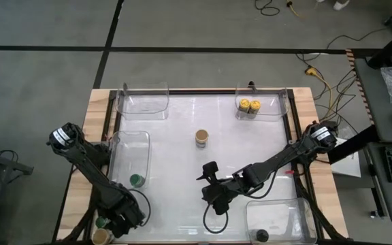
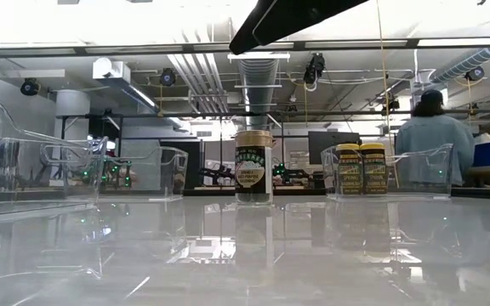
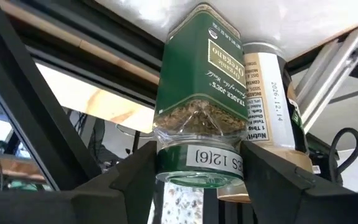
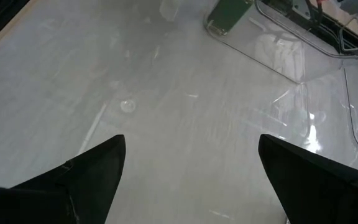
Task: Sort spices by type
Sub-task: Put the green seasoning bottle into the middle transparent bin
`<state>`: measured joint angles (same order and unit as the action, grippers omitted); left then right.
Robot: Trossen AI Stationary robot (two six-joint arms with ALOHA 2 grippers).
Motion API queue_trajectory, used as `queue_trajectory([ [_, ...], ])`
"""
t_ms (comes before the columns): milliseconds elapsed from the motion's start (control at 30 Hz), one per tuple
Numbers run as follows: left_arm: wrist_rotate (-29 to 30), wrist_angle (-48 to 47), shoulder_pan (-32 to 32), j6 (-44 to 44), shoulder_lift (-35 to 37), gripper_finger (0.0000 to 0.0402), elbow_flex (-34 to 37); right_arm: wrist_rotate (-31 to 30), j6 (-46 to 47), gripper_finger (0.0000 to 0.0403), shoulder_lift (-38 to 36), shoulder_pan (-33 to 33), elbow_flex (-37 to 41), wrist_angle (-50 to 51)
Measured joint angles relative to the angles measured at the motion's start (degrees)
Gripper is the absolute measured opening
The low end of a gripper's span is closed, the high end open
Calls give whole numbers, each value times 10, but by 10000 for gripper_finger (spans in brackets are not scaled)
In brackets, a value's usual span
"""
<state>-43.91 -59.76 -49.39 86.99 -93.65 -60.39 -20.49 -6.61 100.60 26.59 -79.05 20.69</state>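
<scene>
A green-lidded oregano jar (image 3: 197,81) fills the left wrist view, with a tan-lidded jar (image 3: 269,99) right behind it. Both stand off the white mat at the table's near-left corner (image 1: 101,222). My left gripper (image 3: 197,165) is there, shut on the green jar. My right gripper (image 4: 191,155) hangs open over the near middle of the table (image 1: 213,185), touching nothing. Another tan-lidded jar (image 1: 202,138) stands alone mid-table. Two yellow-lidded jars (image 1: 248,107) sit in the far-right bin, a green-lidded one (image 1: 137,180) in the left bin, a black-lidded one (image 1: 261,236) in the near-right bin. My left gripper pinches the green jar at its lid end (image 3: 197,158), one finger (image 3: 135,180) on each side of the lid's band. The jar's body reaches away from the fingers. Whether the jar is lifted clear of its stand does not show.
Clear plastic bins stand at the far left (image 1: 143,101), far right (image 1: 264,102), left (image 1: 129,156) and near right (image 1: 281,218). The white mat between them is open around the lone jar. A person (image 2: 432,136) stands in the room beyond the table.
</scene>
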Motion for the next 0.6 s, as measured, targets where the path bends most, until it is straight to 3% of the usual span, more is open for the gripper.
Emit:
queue_trajectory([
  [300, 34, -60, 1, -31, 0, 195, -44, 0, -6, 359, 0, 0, 0, 0],
  [600, 117, -114, 16, -60, 0, 195, -103, 0, -12, 359, 0, -3, 0, -4],
])
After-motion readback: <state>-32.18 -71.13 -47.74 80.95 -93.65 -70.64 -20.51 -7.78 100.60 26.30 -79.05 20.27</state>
